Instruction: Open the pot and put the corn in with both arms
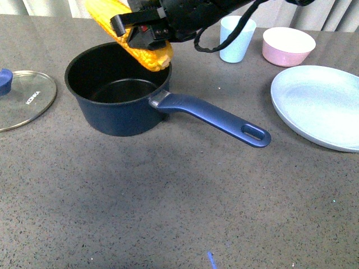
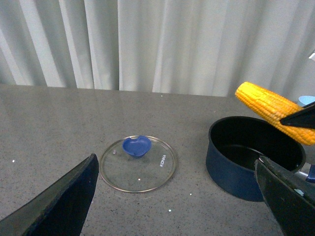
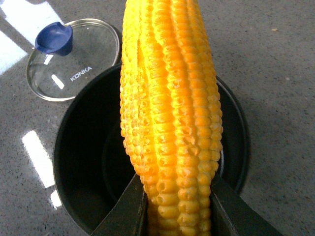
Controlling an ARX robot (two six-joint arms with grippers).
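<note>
The dark blue pot (image 1: 120, 115) stands open on the grey table, its handle (image 1: 216, 117) pointing to the right front. Its glass lid (image 1: 22, 98) with the blue knob lies flat on the table to the left, also in the left wrist view (image 2: 138, 164). My right gripper (image 1: 147, 33) is shut on the yellow corn (image 1: 134, 36) and holds it tilted over the pot's far rim. In the right wrist view the corn (image 3: 170, 113) hangs above the pot's black inside (image 3: 88, 167). My left gripper (image 2: 179, 196) is open and empty above the table between lid and pot (image 2: 246, 162).
A light blue cup (image 1: 236, 39) and a pink bowl (image 1: 288, 46) stand at the back right. A large pale plate (image 1: 320, 103) lies at the right edge. White curtains hang behind the table in the left wrist view.
</note>
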